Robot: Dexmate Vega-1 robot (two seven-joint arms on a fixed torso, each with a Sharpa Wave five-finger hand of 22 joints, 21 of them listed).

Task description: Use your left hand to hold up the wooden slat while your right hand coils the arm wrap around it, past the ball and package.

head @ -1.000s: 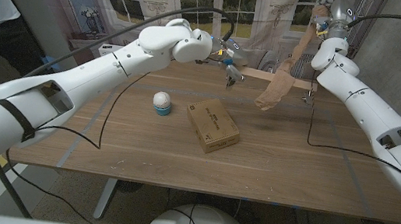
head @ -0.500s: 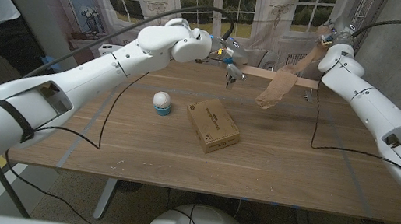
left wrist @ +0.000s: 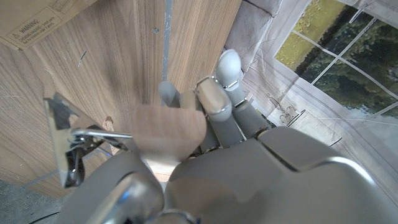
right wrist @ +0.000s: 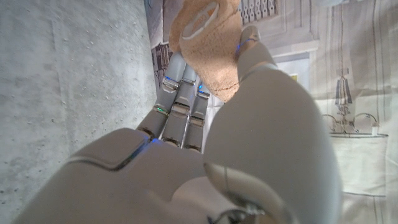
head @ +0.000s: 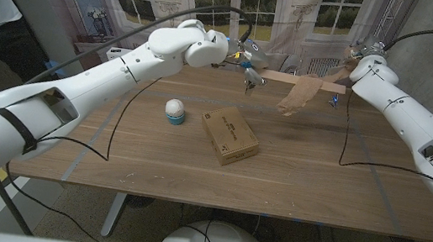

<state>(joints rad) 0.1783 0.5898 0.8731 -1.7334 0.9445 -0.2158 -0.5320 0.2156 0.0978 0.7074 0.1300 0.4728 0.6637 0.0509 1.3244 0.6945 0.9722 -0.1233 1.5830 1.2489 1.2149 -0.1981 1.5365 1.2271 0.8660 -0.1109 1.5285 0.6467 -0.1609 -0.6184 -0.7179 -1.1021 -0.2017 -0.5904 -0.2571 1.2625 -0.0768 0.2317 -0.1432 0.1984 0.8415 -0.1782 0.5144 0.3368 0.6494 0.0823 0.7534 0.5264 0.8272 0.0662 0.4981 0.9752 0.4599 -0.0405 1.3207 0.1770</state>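
The left hand grips the wooden slat above the table's far edge; the right hand pinches the tan arm wrap draped over it. Uneven tension could let the loose wrap slide off.

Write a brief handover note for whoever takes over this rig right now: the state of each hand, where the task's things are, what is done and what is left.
Left hand grips the wooden slat, held level above the table's far side.
Right hand holds the tan arm wrap; part of it drapes over the slat, its loose end hanging down.
Ball and package sit mid-table, untouched.
Done: slat raised, wrap laid over it.
Left: probably most of the coiling.
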